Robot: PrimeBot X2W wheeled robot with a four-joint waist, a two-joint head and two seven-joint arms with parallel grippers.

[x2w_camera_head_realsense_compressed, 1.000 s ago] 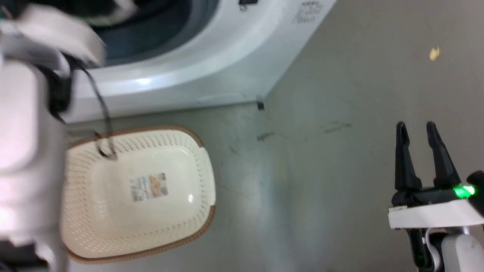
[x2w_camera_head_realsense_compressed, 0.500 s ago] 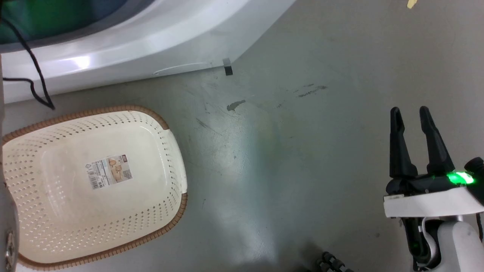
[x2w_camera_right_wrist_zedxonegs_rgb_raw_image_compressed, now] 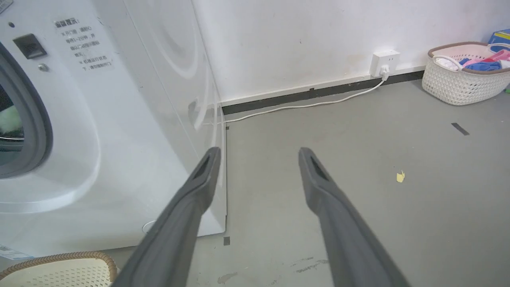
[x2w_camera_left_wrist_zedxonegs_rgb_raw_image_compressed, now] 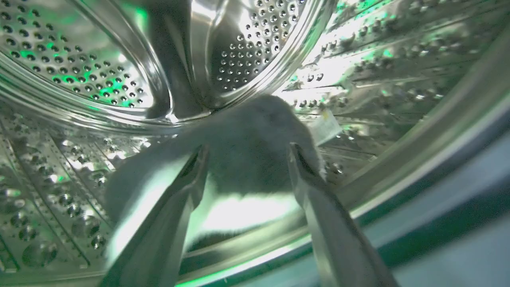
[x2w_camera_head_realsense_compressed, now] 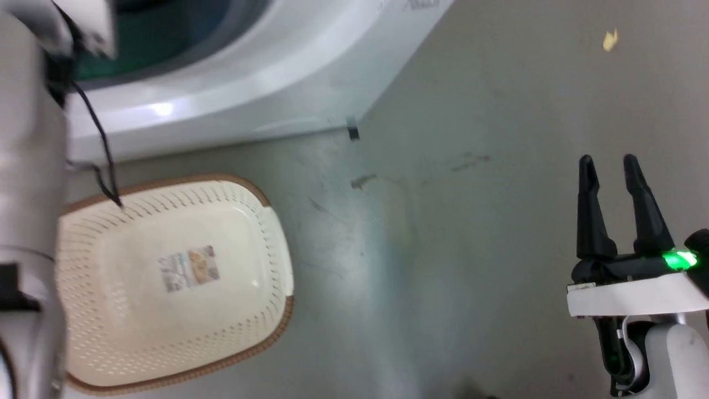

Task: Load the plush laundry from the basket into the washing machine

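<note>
Tool status first: the left tool is reaching into the drum of the washing machine with its fingers spread wide. The plush laundry lies on the steel just past the fingertips, a pale fluffy lump with its little tag sticking out on one side. It's blurry, so I can't tell whether the fingers touch the fur, but they're not clamped on it. The right tool hangs over bare floor well away from everything, fingers parted, nothing between them. The basket sits empty on the floor just in front of the machine, with only a sticker on its bottom. So the load looks basically done to me. What worries me: the plush seems to sit near the drum's front lip, so if fur catches on a finger on the way out, it could get dragged over the grey seal and flop onto the floor. Also, the black cable off the left arm dangles right at the basket's rim and could hook it.
</note>
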